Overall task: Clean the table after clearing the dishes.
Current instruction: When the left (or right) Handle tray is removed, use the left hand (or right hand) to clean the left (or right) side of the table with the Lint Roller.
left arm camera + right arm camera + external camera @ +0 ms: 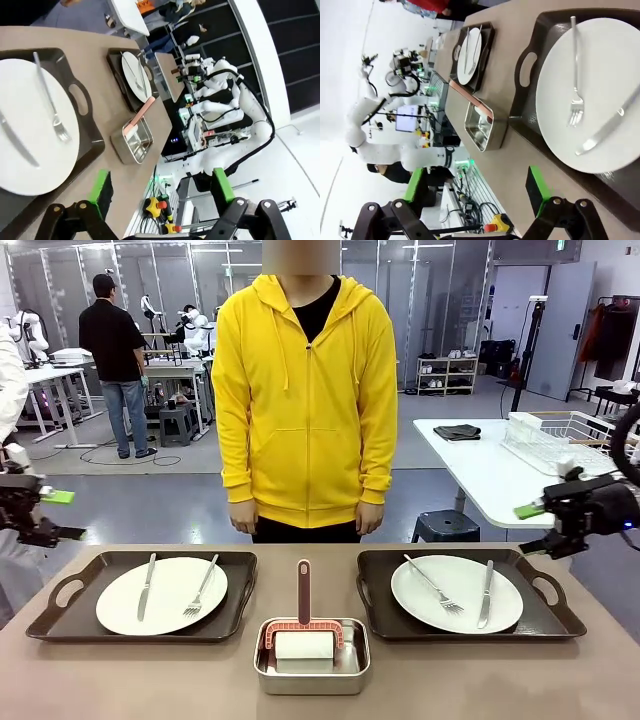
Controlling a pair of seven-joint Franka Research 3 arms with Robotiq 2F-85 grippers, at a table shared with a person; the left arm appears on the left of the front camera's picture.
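Brown table [430,685] holds both dishes: left plate [170,602] on left tray [240,580], right plate [465,585] on right tray [385,623], each with a loose knife [147,585] and fork [203,588], steel pan [312,682] between them. Left gripper [62,515] and right gripper [530,530] hang off the table ends, both spread wide, holding nothing. Risks: lifting a tray by 1 handle tilts it, so plate and cutlery slide off; a dragged tray clips the pan; wiping before both trays go shoves them
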